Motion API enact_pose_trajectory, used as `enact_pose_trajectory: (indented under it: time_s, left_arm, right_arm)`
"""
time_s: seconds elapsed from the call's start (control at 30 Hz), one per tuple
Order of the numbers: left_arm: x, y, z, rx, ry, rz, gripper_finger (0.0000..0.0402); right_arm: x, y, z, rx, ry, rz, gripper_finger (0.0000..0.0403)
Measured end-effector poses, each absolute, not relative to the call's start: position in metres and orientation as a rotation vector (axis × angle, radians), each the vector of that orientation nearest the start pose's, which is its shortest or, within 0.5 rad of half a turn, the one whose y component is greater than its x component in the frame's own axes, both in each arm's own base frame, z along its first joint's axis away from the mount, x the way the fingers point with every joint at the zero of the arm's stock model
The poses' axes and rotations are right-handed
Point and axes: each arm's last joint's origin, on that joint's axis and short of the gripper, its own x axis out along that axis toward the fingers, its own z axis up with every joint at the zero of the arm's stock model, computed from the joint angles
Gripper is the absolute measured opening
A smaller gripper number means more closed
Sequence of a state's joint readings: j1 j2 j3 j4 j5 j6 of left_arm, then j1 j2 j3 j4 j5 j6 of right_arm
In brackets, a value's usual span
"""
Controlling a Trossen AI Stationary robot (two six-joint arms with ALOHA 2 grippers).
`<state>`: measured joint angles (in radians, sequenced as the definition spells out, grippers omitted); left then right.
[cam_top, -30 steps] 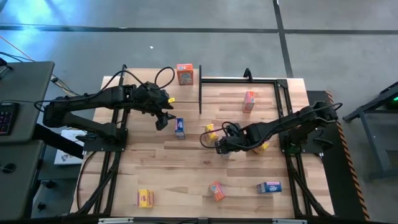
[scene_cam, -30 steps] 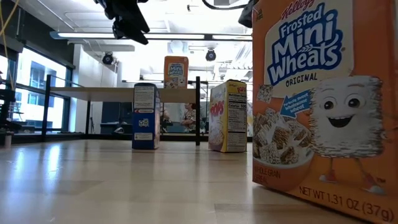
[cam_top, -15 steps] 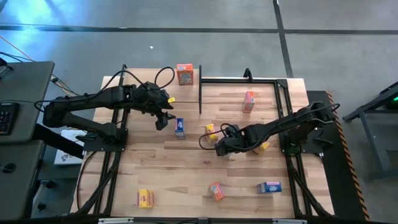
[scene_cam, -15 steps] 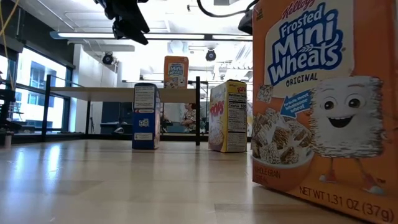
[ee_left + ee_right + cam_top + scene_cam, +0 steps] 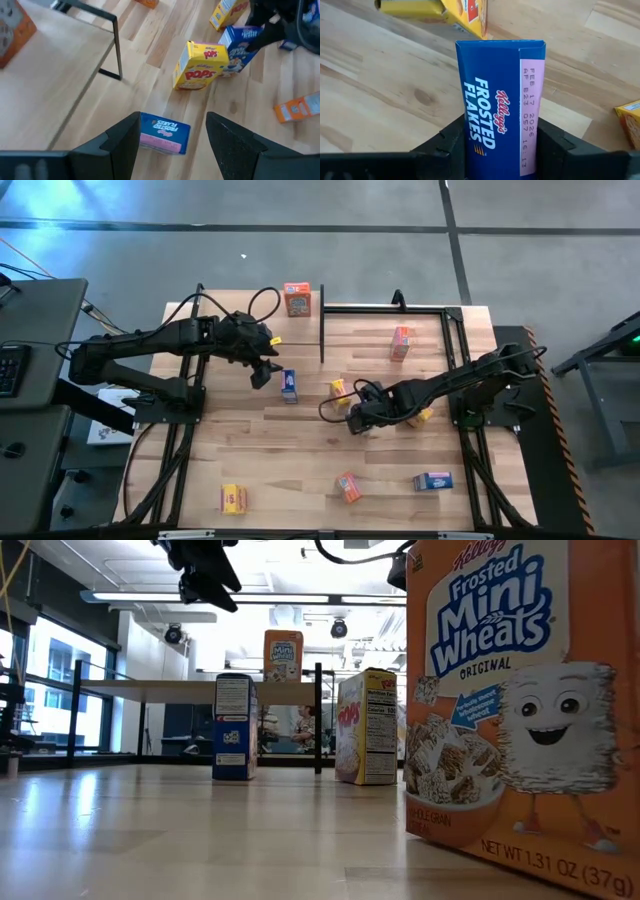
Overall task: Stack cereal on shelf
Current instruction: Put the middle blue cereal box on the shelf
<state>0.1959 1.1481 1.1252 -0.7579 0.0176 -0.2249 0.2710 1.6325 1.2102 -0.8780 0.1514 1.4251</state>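
**Me:** Cereal first. My right pincer [image 5: 502,142] sits low over the middle of the counter [image 5: 300,440], and a blue Frosted Flakes box [image 5: 501,107] stands upright between its fingers [image 5: 451,142], which press on both of the box's sides. I read that as a grip on the box.

**Partner:** What lies around that pincer?

**Me:** Just beyond it a yellow Pops box [image 5: 339,391] stands on the counter, and another yellow box [image 5: 424,415] lies close beside the arm. Nearer the counter's front edge, well apart from the pincer, are an orange box [image 5: 348,487], a blue box [image 5: 432,481] and a yellow box [image 5: 233,498].

**Partner:** And the left side?

**Me:** My left pincer [image 5: 172,130] hangs in the air with its fingers spread at a middling gap and nothing between them. Directly below it a second blue Frosted Flakes box [image 5: 164,132] rests on the counter, untouched.

**Partner:** Where is the shelf?

**Me:** The shelf [image 5: 250,315] stands at the counter's far side, beyond the left pincer. One orange Mini-Wheats box [image 5: 297,298] stands upright on it. Another orange box [image 5: 401,343] sits on the counter far beyond the right pincer.
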Motion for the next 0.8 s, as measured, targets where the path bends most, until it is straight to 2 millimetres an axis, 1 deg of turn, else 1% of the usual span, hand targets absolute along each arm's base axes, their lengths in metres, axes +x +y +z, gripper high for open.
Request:
enact_pose_trajectory:
  time_s: [0.1, 0.37, 0.53, 0.8]
  left_arm:
    - [0.222, 0.043, 0.331, -0.325, 0.753, 0.263, 0.0216]
    - [0.223, 0.044, 0.331, -0.324, 0.751, 0.262, 0.0216]
    - [0.223, 0.044, 0.331, -0.289, 0.749, 0.247, 0.0216]
    - [0.224, 0.044, 0.332, -0.316, 0.737, 0.257, 0.0216]
  right_arm:
    - [0.3, 0.08, 0.228, 0.933, 1.086, -0.767, 0.0158]
    - [0.298, 0.086, 0.23, 0.867, 1.121, -0.69, 0.0158]
    - [0.294, 0.09, 0.234, 0.832, 1.127, -0.651, 0.0158]
    - [0.289, 0.095, 0.241, 0.775, 1.123, -0.589, 0.0158]
